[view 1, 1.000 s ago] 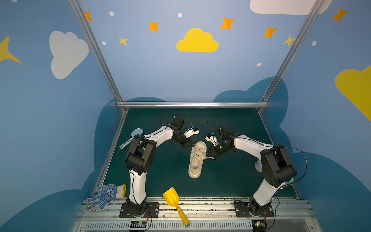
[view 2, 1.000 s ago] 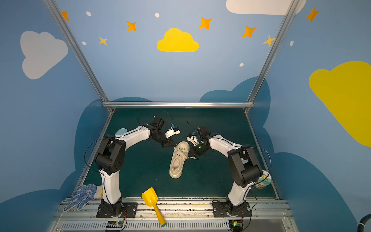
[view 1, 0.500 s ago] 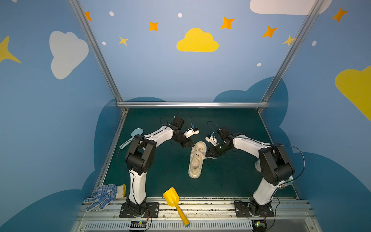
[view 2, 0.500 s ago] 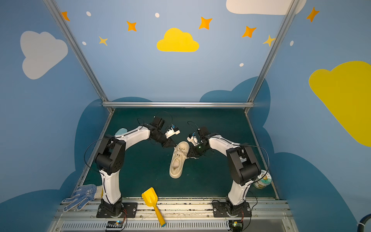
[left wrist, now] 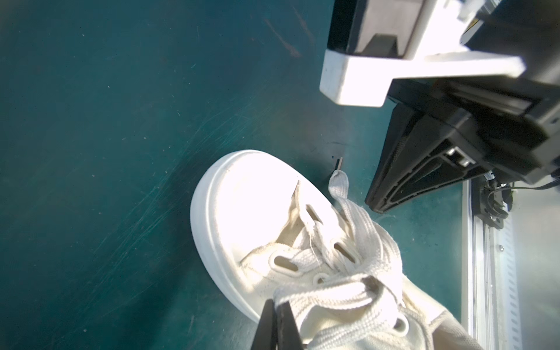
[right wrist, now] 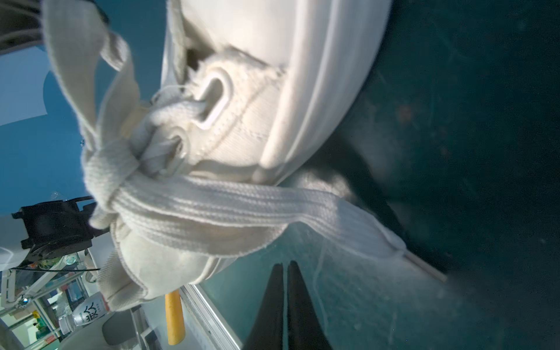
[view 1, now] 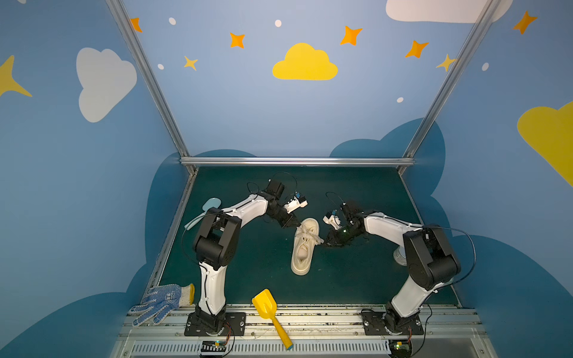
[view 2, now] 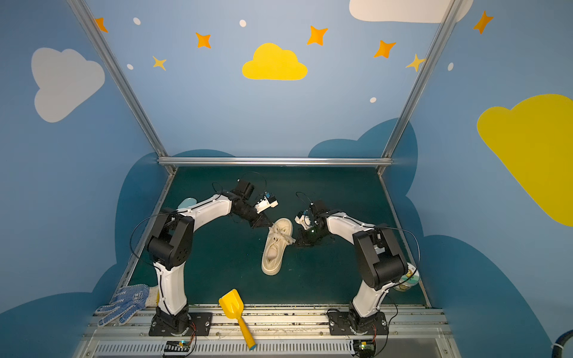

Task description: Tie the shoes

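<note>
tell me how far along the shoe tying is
Done: a knot already cinches the laces on the sneaker. In hand: the left gripper is shut on a fold of lace; the right gripper is shut just short of the other strand, apparently holding nothing. Left: grip that strand, probably, and pull both sides until the knot sits snug.
</note>
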Available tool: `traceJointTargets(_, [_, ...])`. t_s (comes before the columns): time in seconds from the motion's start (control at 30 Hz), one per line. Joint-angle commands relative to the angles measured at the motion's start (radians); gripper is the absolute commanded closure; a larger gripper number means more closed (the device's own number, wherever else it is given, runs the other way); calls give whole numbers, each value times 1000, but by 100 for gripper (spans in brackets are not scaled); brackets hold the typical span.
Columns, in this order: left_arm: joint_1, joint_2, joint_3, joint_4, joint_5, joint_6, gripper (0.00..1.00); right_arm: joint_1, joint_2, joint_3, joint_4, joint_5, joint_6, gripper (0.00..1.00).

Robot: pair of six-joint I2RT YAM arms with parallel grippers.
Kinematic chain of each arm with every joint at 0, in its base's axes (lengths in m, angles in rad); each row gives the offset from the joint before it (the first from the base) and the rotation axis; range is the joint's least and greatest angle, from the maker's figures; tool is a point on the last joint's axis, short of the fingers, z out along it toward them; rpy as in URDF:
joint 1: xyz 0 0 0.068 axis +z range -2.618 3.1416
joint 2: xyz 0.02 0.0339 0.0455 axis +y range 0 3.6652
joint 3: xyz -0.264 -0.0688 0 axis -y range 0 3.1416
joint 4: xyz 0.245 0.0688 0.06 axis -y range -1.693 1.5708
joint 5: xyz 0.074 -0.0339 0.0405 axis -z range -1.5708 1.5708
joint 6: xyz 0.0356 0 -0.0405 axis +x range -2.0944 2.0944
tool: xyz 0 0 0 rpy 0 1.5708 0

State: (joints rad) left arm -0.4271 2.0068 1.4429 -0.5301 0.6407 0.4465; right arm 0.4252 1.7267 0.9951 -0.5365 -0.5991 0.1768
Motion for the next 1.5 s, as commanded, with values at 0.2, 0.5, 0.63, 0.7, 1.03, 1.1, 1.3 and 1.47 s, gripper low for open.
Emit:
traceJointTargets(0.2, [4, -13, -21, -17, 24, -2, 95, -23, 173, 99, -10, 37, 25, 90])
traceJointTargets(0.5, [3, -26, -42, -10, 24, -12, 95, -109, 228, 235, 72, -26, 17, 88])
traceJointTargets(0.63, [2, -28, -45, -5, 24, -17, 95, -119, 208, 238, 48, -73, -8, 86])
traceJointTargets(0.7, [2, -28, -47, -2, 25, -20, 95, -118, 172, 198, 48, -84, -14, 84])
traceJointTargets(1.03, [3, -26, -45, -5, 27, -17, 95, -87, -52, -11, 88, -104, 4, 78])
traceJointTargets(1.1, [1, -28, -49, -3, 27, -20, 95, -73, -62, -24, 106, -114, 7, 76])
traceJointTargets(1.3, [2, -25, -45, -2, 28, -21, 95, -37, -12, -2, 134, -122, -27, 69])
traceJointTargets(1.47, [1, -26, -44, -4, 28, -21, 95, -13, 22, 28, 138, -102, -44, 63])
